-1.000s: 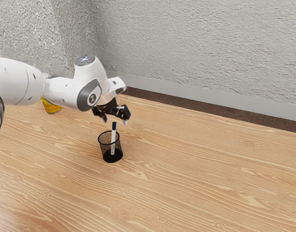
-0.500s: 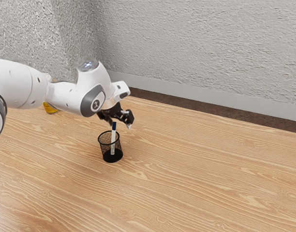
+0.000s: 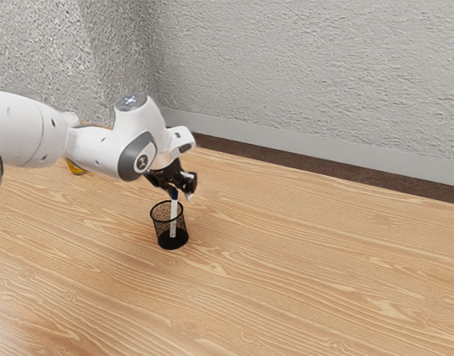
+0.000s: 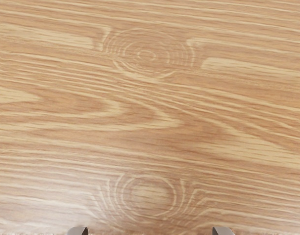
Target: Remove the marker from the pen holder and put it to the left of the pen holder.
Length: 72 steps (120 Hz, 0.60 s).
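1. One marker (image 3: 173, 217), white with a dark blue cap, stands almost upright in the black mesh pen holder (image 3: 164, 241), its upper part poking above the rim.
2. Just above the pen holder, the gripper (image 3: 179, 196) is at the cap, fingers spread apart.

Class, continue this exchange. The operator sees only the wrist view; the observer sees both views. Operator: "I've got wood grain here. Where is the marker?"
Observer: The marker stands in the black mesh pen holder.
Operator: And my pincer?
Observer: In the exterior view, the pincer is above the pen holder, at the marker's upper end.
Operator: Anything else on the table?
Observer: Yes, a yellow object, partly hidden by the arm, toward the exterior view's left; I can't tell what it is.
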### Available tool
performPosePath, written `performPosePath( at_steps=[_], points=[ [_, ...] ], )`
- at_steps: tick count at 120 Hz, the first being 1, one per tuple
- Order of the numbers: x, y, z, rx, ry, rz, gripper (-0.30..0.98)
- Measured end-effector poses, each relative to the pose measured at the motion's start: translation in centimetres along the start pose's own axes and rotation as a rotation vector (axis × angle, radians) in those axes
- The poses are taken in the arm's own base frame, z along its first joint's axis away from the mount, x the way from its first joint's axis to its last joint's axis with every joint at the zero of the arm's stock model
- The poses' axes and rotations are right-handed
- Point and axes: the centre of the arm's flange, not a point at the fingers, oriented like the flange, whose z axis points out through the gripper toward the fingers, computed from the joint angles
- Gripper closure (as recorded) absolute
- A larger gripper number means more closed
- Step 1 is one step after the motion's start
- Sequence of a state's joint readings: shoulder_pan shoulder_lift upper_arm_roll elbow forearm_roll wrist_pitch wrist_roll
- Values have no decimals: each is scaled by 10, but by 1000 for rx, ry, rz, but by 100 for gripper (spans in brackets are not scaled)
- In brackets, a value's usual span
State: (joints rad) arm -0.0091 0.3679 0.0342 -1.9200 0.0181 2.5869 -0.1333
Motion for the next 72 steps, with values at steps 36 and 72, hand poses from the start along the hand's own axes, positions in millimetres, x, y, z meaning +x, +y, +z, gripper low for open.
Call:
performPosePath(
  at_steps=[36, 72],
  points=[
    [-2, -1, -3, 1, 0, -2, 63],
    [-3, -1, -6, 10, 4, -4, 74]
  ],
)
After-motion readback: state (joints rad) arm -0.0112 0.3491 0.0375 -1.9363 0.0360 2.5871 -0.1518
